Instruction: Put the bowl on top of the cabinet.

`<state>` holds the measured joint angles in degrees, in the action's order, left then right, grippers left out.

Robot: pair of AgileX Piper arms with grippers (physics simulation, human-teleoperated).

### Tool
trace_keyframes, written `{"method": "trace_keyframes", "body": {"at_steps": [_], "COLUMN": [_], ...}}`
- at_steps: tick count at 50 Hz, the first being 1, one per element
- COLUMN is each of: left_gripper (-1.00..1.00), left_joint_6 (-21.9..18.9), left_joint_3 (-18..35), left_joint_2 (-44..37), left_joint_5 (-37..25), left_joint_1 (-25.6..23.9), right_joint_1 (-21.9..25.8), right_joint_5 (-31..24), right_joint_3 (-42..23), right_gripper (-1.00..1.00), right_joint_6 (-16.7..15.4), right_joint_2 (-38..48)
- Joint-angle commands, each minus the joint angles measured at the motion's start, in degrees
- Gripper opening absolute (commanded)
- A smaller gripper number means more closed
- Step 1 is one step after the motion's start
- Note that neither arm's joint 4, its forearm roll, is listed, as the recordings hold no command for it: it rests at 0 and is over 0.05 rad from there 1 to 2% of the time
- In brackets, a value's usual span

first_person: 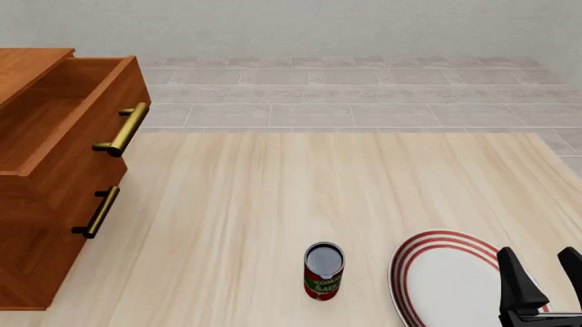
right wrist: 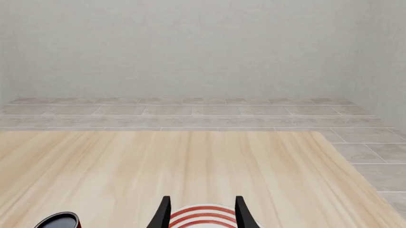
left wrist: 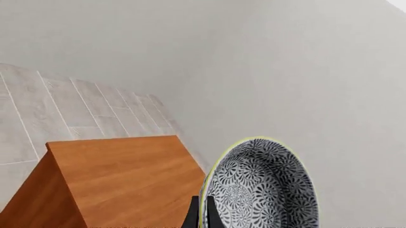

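At the far left of the front frame stands the cabinet [first_person: 54, 177], its upper drawer pulled out. In the left wrist frame its flat top [left wrist: 127, 175] fills the lower left, and the left claw [left wrist: 201, 217] pinches the rim of the bowl [left wrist: 263, 187], held on edge at lower centre. A can [first_person: 324, 270] stands on the bench [first_person: 300, 191] at lower centre. The right claw [first_person: 547, 279], fingers spread, hangs over a red-ringed plate [first_person: 446, 279] at lower right.
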<state>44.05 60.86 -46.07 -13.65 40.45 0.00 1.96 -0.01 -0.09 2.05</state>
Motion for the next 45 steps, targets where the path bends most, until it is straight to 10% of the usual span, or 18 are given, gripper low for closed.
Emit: {"method": "trace_keyframes", "body": {"at_steps": [1,45], "left_gripper": [-1.0,-1.0], "left_joint_6": [-0.51,0.3], "left_joint_3": [-0.02,-1.46], "left_joint_2": [-0.57,-4.01], "left_joint_5": [-0.07,0.84], "left_joint_1": [0.08,0.97], "right_joint_1": [-0.01,-0.01], "right_joint_5": [0.0,0.0], "right_joint_3": [0.0,0.0], "right_gripper": [1.0,1.0], "right_joint_6": [0.01,0.0], "right_joint_2": [-0.01,0.01]}}
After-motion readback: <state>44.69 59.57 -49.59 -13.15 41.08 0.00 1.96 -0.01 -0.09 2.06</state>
